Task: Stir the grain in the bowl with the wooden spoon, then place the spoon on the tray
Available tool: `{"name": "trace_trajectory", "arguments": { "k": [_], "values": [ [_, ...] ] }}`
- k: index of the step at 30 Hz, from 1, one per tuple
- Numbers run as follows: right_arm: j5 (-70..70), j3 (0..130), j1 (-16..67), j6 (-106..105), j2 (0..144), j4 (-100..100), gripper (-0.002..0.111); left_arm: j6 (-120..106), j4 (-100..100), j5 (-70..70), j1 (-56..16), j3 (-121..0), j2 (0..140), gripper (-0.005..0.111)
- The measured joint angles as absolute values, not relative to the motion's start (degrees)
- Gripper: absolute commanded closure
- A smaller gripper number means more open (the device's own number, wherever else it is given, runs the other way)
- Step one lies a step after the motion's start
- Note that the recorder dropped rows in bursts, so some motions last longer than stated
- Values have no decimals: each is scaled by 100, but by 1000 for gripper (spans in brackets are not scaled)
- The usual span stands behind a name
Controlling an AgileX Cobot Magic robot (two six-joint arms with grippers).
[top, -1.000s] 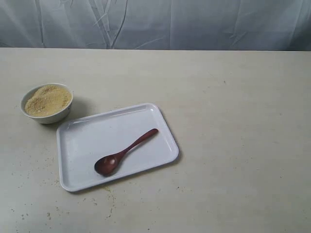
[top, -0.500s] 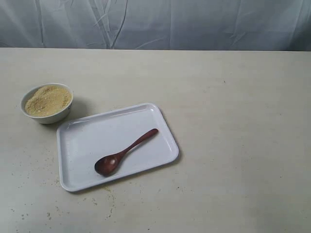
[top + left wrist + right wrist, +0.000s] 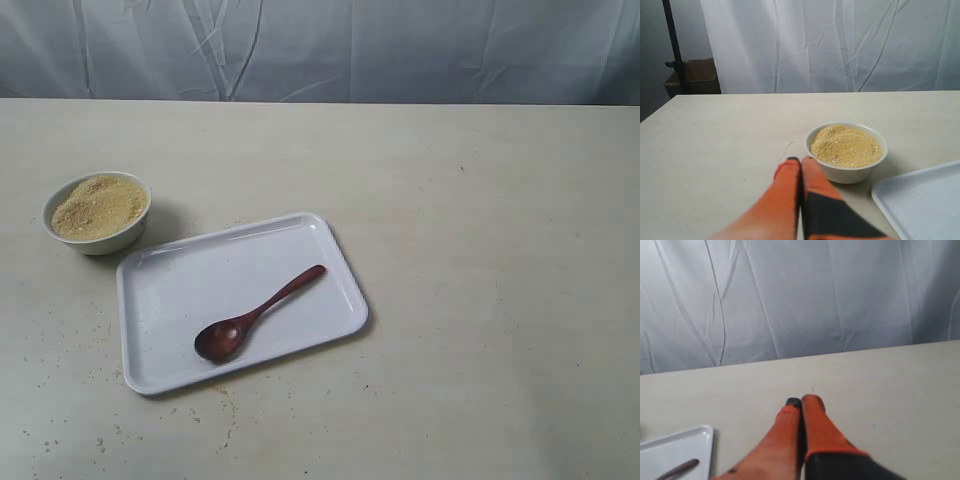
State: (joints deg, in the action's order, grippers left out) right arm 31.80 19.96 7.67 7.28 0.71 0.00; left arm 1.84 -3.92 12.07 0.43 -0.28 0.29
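Both hands are closed tight and empty. The left hand (image 3: pixel 800 161) points at the small round white ceramic bowl (image 3: pixel 846 172) of sandy yellow grain (image 3: pixel 846 145). The slim dark reddish-brown wooden spoon (image 3: pixel 255 317) lies diagonally on the flat white rectangular tray (image 3: pixel 165 285) (handle turned toward the side of the right hand (image 3: pixel 801 401)), so I judge that arm reaches it more easily.

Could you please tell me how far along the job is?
The wooden spoon lies on the tray, so placement looks done or unstarted. Nothing is in hand: the left end effector and right end effector are shut, empty. Stirring of the grain in the bowl cannot be confirmed.
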Motion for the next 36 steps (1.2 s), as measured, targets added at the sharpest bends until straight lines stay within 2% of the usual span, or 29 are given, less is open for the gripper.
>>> {"name": "trace_trajectory", "arguments": {
  "k": [12,24,36],
  "values": [
    [2374,41,767,740,33,0,108,184,-392,1207,43,-28,29,106],
    [1908,20,753,750,33,0,108,184,-392,1207,43,-28,29,106],
    [1908,8,228,769,33,0,108,184,-392,1207,43,-28,29,106]
  ]
}}
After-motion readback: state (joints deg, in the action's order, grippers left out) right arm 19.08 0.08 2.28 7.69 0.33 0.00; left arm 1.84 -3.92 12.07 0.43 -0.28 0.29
